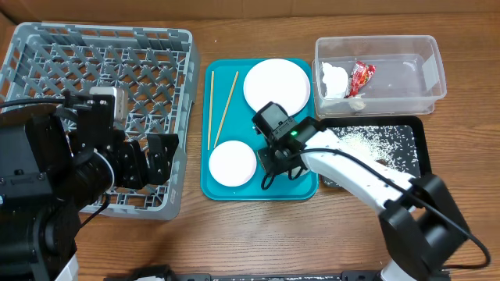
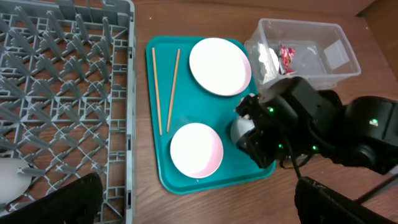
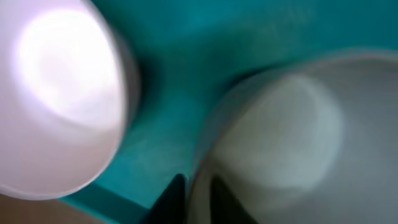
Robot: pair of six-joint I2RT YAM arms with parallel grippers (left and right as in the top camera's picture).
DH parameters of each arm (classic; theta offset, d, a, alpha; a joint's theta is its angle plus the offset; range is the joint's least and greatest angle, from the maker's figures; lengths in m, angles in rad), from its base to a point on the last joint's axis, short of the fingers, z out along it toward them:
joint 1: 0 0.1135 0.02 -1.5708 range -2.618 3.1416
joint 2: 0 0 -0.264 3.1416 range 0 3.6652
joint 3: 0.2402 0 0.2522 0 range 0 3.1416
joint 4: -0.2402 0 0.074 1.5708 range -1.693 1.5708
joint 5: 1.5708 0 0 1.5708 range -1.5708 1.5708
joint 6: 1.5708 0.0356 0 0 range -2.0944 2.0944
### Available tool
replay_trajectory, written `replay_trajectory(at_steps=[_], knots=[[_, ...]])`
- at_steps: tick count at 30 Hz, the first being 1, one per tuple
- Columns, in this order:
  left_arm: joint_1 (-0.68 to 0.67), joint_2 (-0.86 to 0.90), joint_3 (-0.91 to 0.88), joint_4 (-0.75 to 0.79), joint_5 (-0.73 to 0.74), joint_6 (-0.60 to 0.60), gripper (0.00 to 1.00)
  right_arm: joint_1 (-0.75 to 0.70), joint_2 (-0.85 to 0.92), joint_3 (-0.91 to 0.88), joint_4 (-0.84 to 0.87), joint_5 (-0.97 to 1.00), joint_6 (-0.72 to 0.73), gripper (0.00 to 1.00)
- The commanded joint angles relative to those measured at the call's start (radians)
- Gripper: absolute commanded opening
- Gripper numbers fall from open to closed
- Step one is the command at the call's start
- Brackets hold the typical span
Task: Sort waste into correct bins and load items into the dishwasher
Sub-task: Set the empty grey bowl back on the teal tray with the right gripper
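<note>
Nearest on the left, left gripper (image 1: 148,160) hangs over the near right part of the grey dish rack (image 1: 94,33), fingers (image 2: 78,199) spread wide, nothing between them. Left wrist view shows a pale rounded item (image 2: 9,180) sitting in the rack, cut by the frame edge, can't tell what it is. Near middle of the wooden table (image 1: 234,250), the teal tray (image 1: 242,125) holds the small pink bowl (image 1: 233,163) in its near left corner, upright, looks empty. Just right of it, right gripper (image 1: 275,160) is down over the tray's near right part. Right wrist view is blurred: fingertips (image 3: 171,193) sit slightly parted astride the rim of the pale grey-green bowl (image 3: 280,137), one tip outside, one inside; can't tell if they pinch the rim or are clear of it. That bowl rests on the teal tray, just beside the pink bowl, not touching. Right of the teal tray, the black tray (image 1: 424,148) lies close alongside, loose white rice grains (image 1: 367,140) scattered across its floor. Farther back on the teal tray, chopsticks (image 1: 209,109) lie along the left side, far ends apart, near ends close together. Round pale pink plate (image 1: 276,84) sits flat in the far right corner. Far right, the clear tub (image 1: 433,70) stands just beyond the black tray, with the crumpled white tissue (image 1: 334,78) and the red wrapper (image 1: 362,76) side by side at its left end.
</note>
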Motion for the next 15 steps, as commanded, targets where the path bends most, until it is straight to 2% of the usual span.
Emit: replay_trajectory(at_steps=[1, 7, 13, 15], knots=[[-0.005, -0.002, 0.002, -0.006, 0.015, 0.031, 1.00, -0.006, -0.055, 0.039, -0.017, 0.041, 0.016, 0.47], [-0.012, 0.013, -0.008, -0.005, 0.012, 0.050, 0.96, -0.039, -0.215, 0.141, -0.028, 0.042, 0.072, 0.72], [-0.061, 0.076, -0.060, 0.005, 0.006, 0.056, 0.94, -0.208, -0.387, 0.224, -0.031, 0.011, 0.180, 0.71], [-0.126, 0.130, -0.105, 0.059, -0.019, 0.025, 0.86, -0.282, -0.435, 0.224, -0.037, -0.006, 0.223, 0.70]])
